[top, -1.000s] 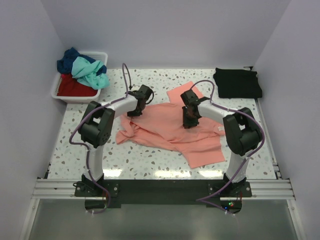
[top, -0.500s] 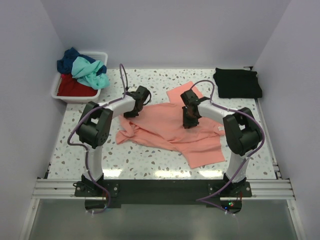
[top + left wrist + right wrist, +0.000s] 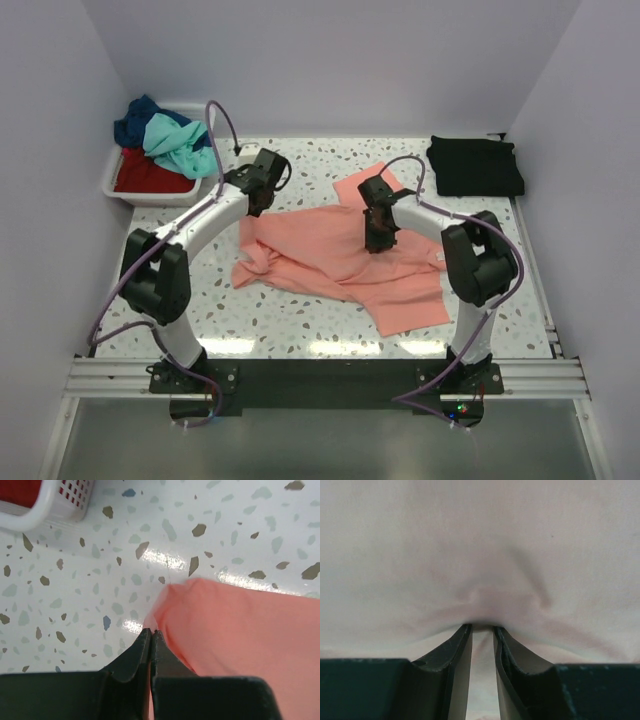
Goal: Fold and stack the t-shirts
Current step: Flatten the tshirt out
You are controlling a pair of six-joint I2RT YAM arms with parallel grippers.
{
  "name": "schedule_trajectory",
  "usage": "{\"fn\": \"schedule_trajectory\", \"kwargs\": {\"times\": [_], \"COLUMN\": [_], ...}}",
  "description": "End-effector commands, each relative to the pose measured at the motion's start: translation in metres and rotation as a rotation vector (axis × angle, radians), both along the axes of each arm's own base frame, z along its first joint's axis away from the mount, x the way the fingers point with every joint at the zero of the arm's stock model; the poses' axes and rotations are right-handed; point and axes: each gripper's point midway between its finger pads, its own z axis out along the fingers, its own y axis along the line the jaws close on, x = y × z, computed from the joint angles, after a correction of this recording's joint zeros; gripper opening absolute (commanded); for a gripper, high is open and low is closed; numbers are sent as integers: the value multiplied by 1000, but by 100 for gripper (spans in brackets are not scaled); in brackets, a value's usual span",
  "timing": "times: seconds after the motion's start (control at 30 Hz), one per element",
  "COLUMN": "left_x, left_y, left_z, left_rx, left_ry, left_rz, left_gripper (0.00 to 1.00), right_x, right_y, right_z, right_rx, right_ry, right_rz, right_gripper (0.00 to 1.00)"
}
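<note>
figure: overhead and wrist views of a two-arm bench with five garments.

container: a white bin (image 3: 108, 184), a plastic tub with slotted walls, stands at the far left corner of the speckled table (image 3: 290, 312). it holds three crumpled garments. a red t-shirt (image 3: 148, 176) lies lowest, against the near wall. a teal t-shirt (image 3: 180, 146) is heaped over it and reaches the right-hand rim. a navy t-shirt (image 3: 133, 122) is piled at the back and rises above the rim.

outside the container: a black t-shirt (image 3: 476, 166) lies folded flat at the far right corner of the table, well apart from the bin. a salmon-pink t-shirt (image 3: 335, 262) lies spread but wrinkled on the middle of the table between the two arms. its left side is bunched, and one flap reaches toward the far edge.

left arm: the left gripper (image 3: 150, 631) sits at the far left corner of the salmon-pink t-shirt, near the bin but not touching it. its jaws are pressed together on the edge of the cloth, and a thin strip of pink shows between them. the wrist view catches the bin's corner at upper left, with red cloth inside and bare table between it and the pink cloth.

right arm: the right gripper (image 3: 481, 627) points down onto the far middle of the same shirt. its jaws stand narrowly apart, touching the pink cloth at their tips. cloth fills the rest of that wrist view.
</note>
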Motion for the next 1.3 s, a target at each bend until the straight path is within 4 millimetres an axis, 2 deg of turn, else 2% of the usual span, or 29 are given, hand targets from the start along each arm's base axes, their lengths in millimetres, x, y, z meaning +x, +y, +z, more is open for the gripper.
{"fn": "schedule_trajectory", "kwargs": {"times": [0.0, 0.13, 0.27, 0.37, 0.4, 0.47, 0.5, 0.53, 0.57, 0.73, 0.77, 0.83, 0.87, 0.9, 0.97, 1.07, 1.17, 1.27], "left_x": [5, -4, -16, -25, -28, -32, -33, -34, -35, -38, -38, -40, -41, -43, -47, -52, -55, -58], "left_y": [14, 22, 26, 28, 27, 28, 27, 26, 26, 26, 25, 21, 20, 17, 16, 18, 19, 20], "left_z": [53, 68, 65, 57, 55, 50, 49, 48, 46, 43, 42, 38, 35, 33, 31, 32, 35, 38], "left_rx": [21, 27, 25, 19, 15, 10, 1, -3, -4, 0, -5, -28, -36, -52, -58, -57, -60, -62], "left_ry": [-107, -128, -101, -79, -71, -57, -52, -47, -41, -26, -22, -1, 7, 17, 34, 47, 49, 46], "left_rz": [30, 47, 55, 60, 56, 56, 54, 53, 52, 52, 49, 35, 32, 23, 21, 21, 19, 23], "left_gripper": [0, 0, 0, 0, 0, 0, 0, 0, 0, 0, 0, 0, 0, 0, 0, 0, 0, 0], "right_x": [19, 44, 79, 113, 131, 149, 166, 173, 185, 214, 219, 236, 241, 253, 270, 284, 286, 278], "right_y": [-14, -23, -46, -50, -47, -48, -44, -43, -41, -32, -33, -35, -37, -39, -37, -34, -35, -39], "right_z": [-5, 8, 15, 26, 33, 39, 56, 49, 61, 72, 68, 74, 59, 66, 56, 38, 32, 24], "right_rx": [-87, -99, -72, -51, -42, -47, -33, -36, -22, 5, -2, -22, -44, -56, -59, -66, -73, -91], "right_ry": [-18, -62, -80, -148, -187, -217, -261, -259, -295, -404, -414, -471, -462, -503, -516, -505, -485, -452], "right_rz": [-27, -64, -164, -209, -211, -217, -211, -207, -209, -178, -178, -172, -175, -185, -178, -161, -149, -139], "right_gripper": [28, 31, 32, 35, 36, 37, 37, 37, 37, 40, 41, 42, 42, 43, 44, 45, 46, 49]}}
